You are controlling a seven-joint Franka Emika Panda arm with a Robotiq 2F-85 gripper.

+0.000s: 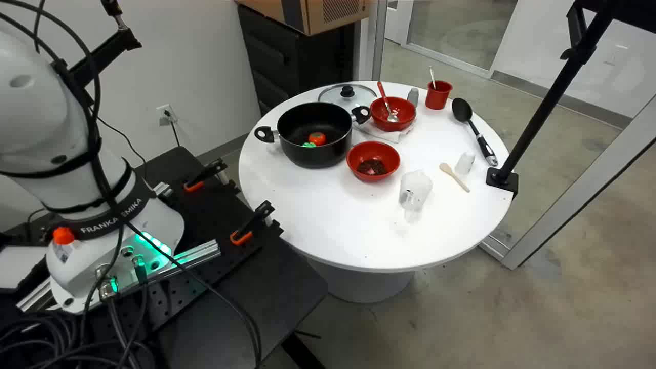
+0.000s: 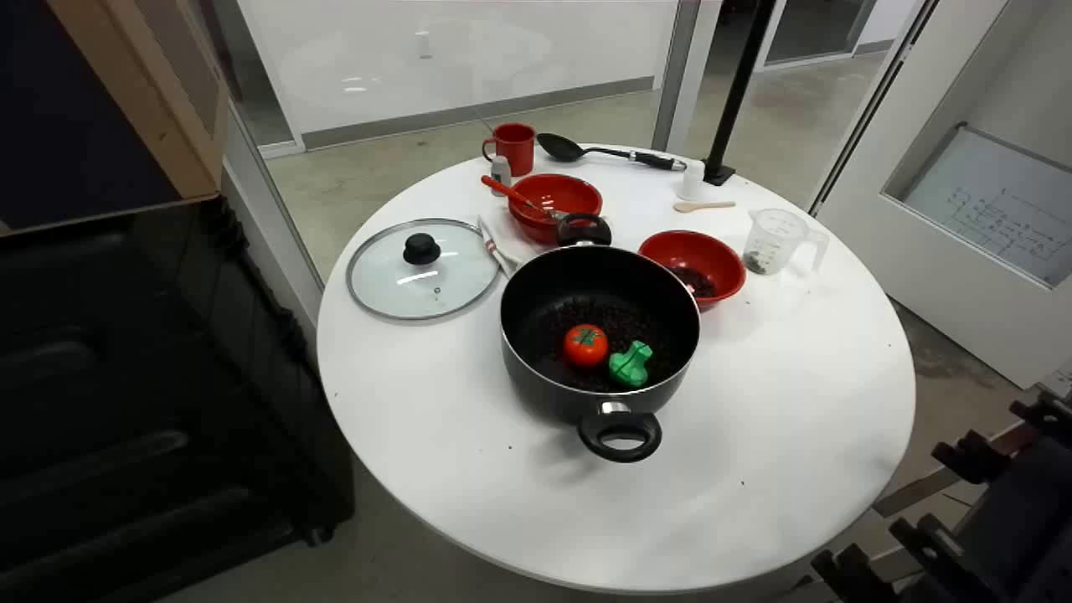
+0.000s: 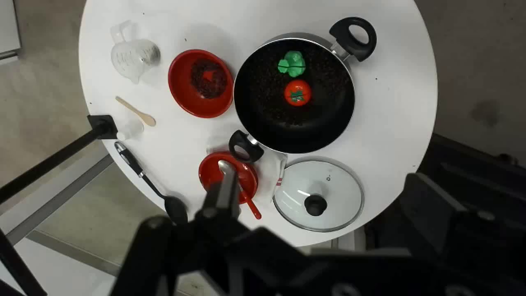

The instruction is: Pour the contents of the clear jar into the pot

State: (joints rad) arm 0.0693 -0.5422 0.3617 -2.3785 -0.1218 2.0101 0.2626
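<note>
One arm (image 1: 36,102) to work with; tool (image 3: 322,193) released, jaws wide apart in the wrist view with nothing gripped; arm partly in frame in the first exterior view, out of frame in the second. I take the clear handled vessel for the jar (image 2: 779,239); a smaller whitish tub (image 1: 465,163) near it shows me no contents I can make out. Jar stands upright on the worktop (image 3: 386,135), long axis vertical, dark bits (image 3: 150,53) low inside; handle (image 3: 118,35) turned to the top edge of the wrist view. What the next move turns on: from the tool the jar lies up and left in that view, well apart, with a bowl (image 3: 181,88) between it and the pot (image 3: 296,131); so I judge a sideways run past the bowl, a descent onto the jar, then a level carry back over. Pot holds a tomato (image 2: 586,345) and a green piece (image 2: 631,364) among dark grains (image 2: 624,322); their source I cannot tell; with bits in the jar, I read the pour as undone or unfinished.
</note>
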